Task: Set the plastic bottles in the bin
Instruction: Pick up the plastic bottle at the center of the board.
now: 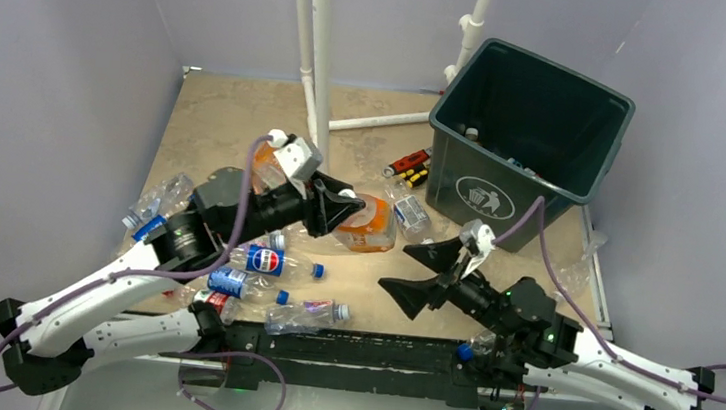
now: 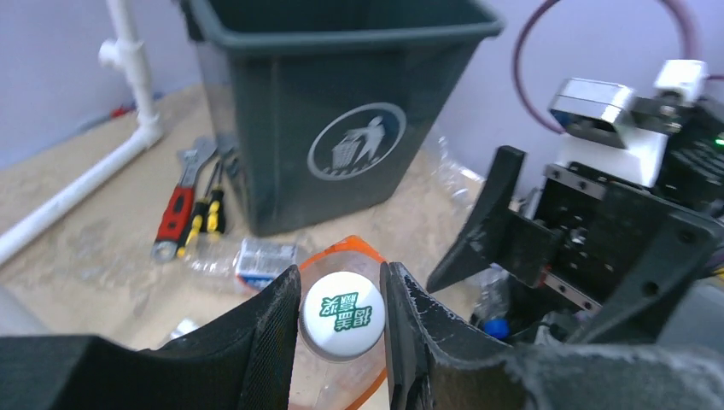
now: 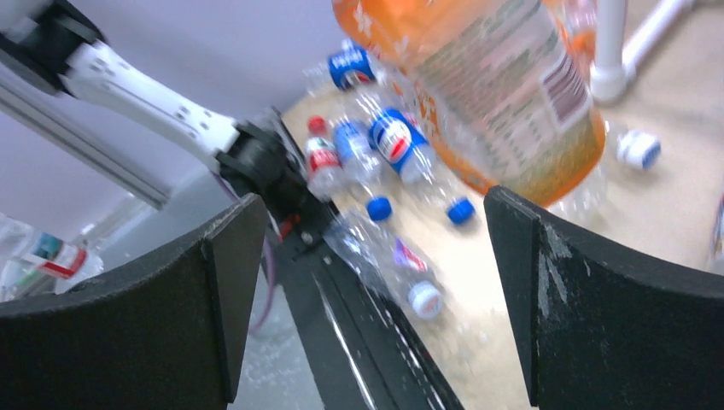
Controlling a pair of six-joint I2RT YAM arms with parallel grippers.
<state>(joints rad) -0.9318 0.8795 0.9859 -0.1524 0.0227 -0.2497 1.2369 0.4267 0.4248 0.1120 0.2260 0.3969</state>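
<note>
My left gripper (image 1: 344, 206) is shut on the white cap of a large clear bottle with an orange label (image 1: 370, 226), near the table's middle. In the left wrist view the fingers (image 2: 265, 342) press the cap (image 2: 343, 314) from both sides. The same bottle (image 3: 487, 85) fills the top of the right wrist view. My right gripper (image 1: 419, 274) is open and empty, just right of that bottle. The dark bin (image 1: 463, 169) stands at the back right, with a few bottles inside (image 1: 471, 133). Several crushed bottles (image 1: 263, 261) lie near the left arm.
Red, yellow and black tools (image 1: 409, 164) lie left of the bin, also in the left wrist view (image 2: 192, 209). A small clear bottle (image 1: 407, 209) lies in front of the bin. A white pipe frame (image 1: 314, 50) stands at the back. A white-capped bottle (image 3: 401, 265) lies by the near rail.
</note>
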